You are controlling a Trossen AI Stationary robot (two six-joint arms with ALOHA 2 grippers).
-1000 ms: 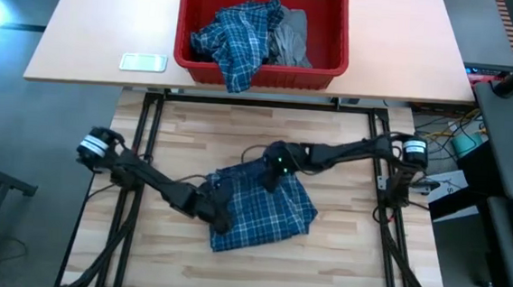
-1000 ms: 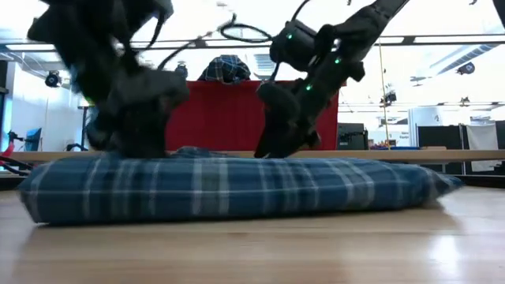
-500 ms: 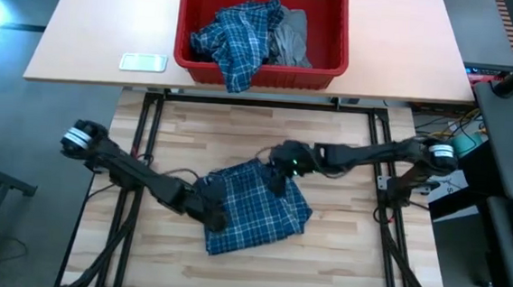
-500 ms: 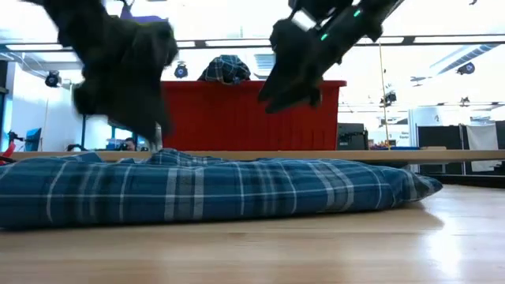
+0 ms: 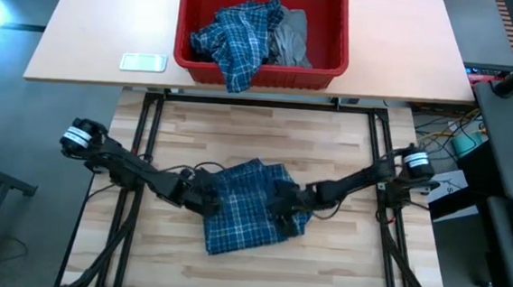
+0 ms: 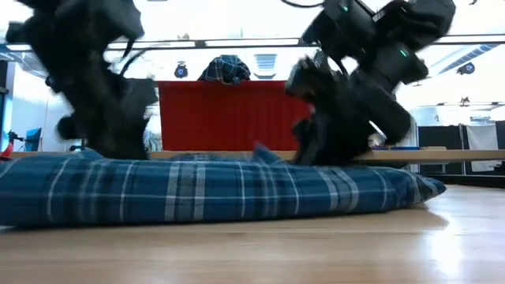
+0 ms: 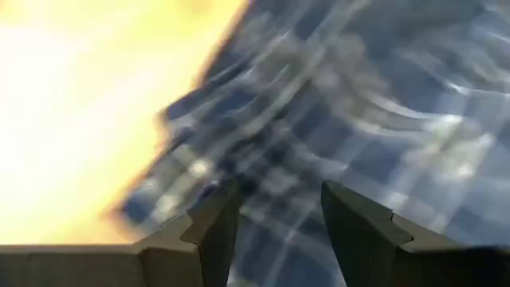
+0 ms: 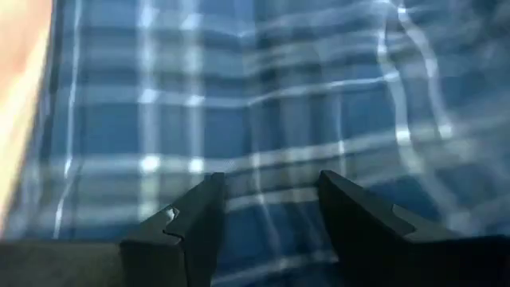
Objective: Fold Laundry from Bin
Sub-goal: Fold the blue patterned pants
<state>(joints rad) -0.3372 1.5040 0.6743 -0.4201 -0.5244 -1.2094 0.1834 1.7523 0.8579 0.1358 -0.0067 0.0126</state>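
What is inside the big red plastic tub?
The red rectangular plastic tub holds a crumpled blue-and-white plaid shirt spilling over the front rim, and a grey garment. Anything beneath them is covered.

bin (image 5: pixel 263 26) top cut off, grey garment (image 5: pixel 291 37) half-hidden

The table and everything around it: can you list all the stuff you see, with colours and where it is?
Plaid shirt on the wooden table: one, blue and white, lying flat in the middle between the two arms.
Bin: one, red, on the tan table behind.
Plaid garment: one, blue and white, in the bin, hanging over its front rim.
Grey garment: one, light grey, in the bin beside the plaid one.
Small flat thing: one, pale, left of the bin.
Left pincer: one, dark, open, at the flat shirt's left edge.
Right pincer: one, dark, open, over the flat shirt's right part.
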